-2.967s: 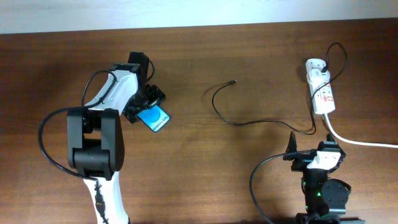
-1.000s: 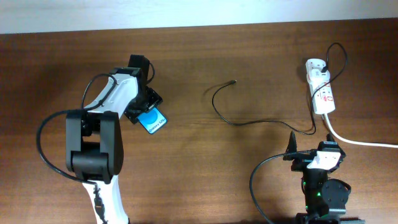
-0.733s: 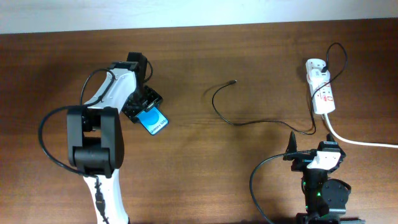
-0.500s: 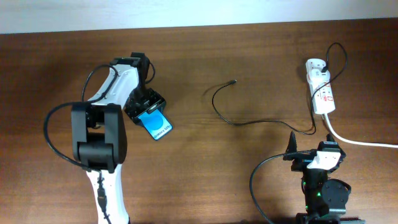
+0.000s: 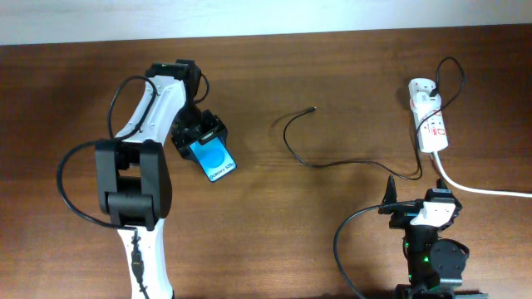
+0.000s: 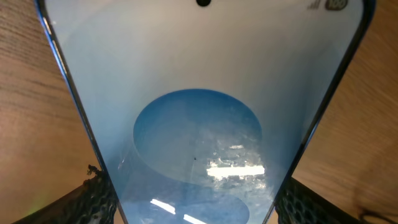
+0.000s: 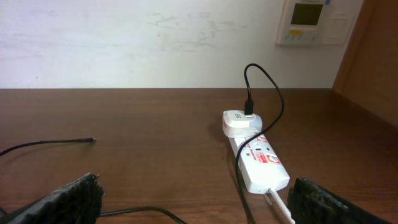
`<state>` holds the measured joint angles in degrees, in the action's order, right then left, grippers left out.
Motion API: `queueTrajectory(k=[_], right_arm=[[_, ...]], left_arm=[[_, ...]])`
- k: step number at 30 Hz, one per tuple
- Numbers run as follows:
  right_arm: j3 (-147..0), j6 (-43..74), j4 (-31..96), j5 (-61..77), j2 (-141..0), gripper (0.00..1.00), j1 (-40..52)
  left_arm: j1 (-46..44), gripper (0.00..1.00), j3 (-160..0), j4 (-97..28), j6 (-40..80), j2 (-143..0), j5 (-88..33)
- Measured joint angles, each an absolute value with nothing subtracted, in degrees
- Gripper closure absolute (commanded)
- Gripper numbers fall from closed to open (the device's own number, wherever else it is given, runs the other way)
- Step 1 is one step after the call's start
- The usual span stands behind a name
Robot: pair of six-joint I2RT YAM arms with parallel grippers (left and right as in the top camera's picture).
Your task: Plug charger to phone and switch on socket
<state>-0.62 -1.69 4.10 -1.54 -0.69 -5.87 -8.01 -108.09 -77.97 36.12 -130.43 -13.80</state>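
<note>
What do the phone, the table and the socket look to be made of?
Phone: glossy glass face, since it mirrors light streaks; the dark edge is possibly metal.
Table: brown wood or wood-look laminate, with visible grain lines and a matte finish.
Socket: likely smooth white plastic, with red printed markings.

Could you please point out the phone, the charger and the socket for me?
phone [image 5: 214,160]: overhead view, middle of its blue screen.
charger [image 5: 311,110]: overhead view, connector tip at its free end.
socket [image 5: 434,131]: overhead view, red-marked part of its white body.
</note>
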Motion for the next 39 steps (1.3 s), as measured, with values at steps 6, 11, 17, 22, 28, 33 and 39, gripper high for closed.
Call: queueTrajectory(k=[6,11,17,22,28,33,39], right_arm=[[-0.6,-1.7,4.0,-1.6,-0.7,0.01,-5.9],[-0.6,1.0,3.4,6.4,-0.7,0.01,-5.9],[-0.6,38.8,2.9,38.1,-0.7,0.01,-5.9],[-0.6,47.8,3.4,45.4,-0.7,0.01,-5.9],[-0.6,56.2,3.5,46.5,-0.7,0.01,-5.9],[-0.6,74.0,3.0,48.8,-0.7,0.01,-5.4],[-0.6,81.2,-6.5,42.6,-0.7,0.02,9.3]], left_arm=[[-11.0,0.33,-112.0,-84.1,35.2,-130.5,-14.2],[-15.1,0.34,-115.0,-85.7,34.9,-130.5,-15.0],[-16.7,0.34,-118.0,-86.4,32.7,-130.5,-20.5],[-16.7,0.36,-118.0,-89.4,29.6,-130.5,-24.5],[-16.7,0.36,-118.1,-93.6,24.8,-130.5,-32.6],[-17.2,0.36,-118.1,-94.0,23.1,-130.5,-38.6],[-17.5,0.36,-118.1,-94.7,22.0,-130.5,-41.2]])
